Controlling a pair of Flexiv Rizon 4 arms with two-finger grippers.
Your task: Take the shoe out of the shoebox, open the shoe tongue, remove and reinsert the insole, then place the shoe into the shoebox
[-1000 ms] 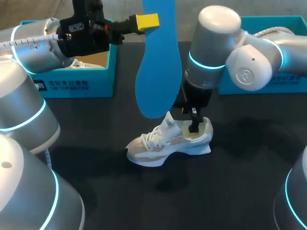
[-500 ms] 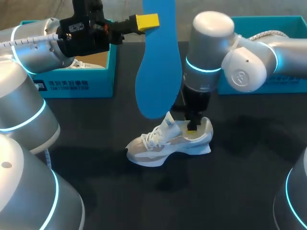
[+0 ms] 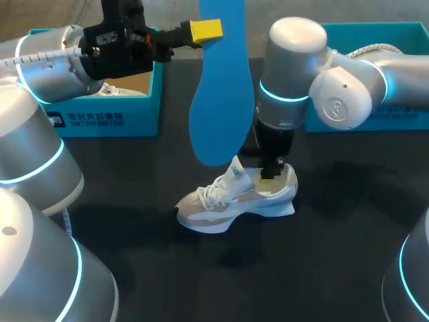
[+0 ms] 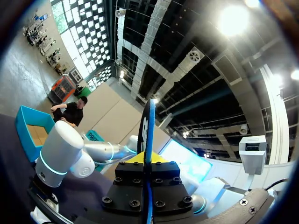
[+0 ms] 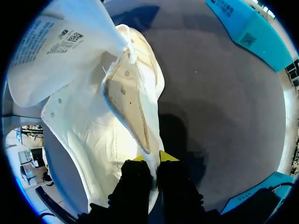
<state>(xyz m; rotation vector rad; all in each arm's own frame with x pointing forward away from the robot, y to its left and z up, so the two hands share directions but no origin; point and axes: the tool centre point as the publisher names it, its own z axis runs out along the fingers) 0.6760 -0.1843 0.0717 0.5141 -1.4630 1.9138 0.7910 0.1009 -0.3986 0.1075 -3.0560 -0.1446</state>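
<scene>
Right pincer (image 5: 150, 158) clamped on sneaker (image 3: 231, 201) heel, just resettled.
Above the sneaker, blue insole (image 3: 221, 114) gripped by left pincer (image 3: 213, 30); reinsertion judged ready.

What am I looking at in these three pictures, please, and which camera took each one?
This is a robot with two arms working at a black table. The head view looks down from above and behind the robot. The two round pictures come from a camera on each wrist. The left end effector, a two-finger clamp with yellow tips, holds a blue insole up in the air, and its wrist camera sees that insole edge-on. The right end effector pinches the heel rim of a white shoe, which stands on the table with its tongue lifted open. A teal shoebox sits at the back left, and a second teal box at the back right.
</scene>
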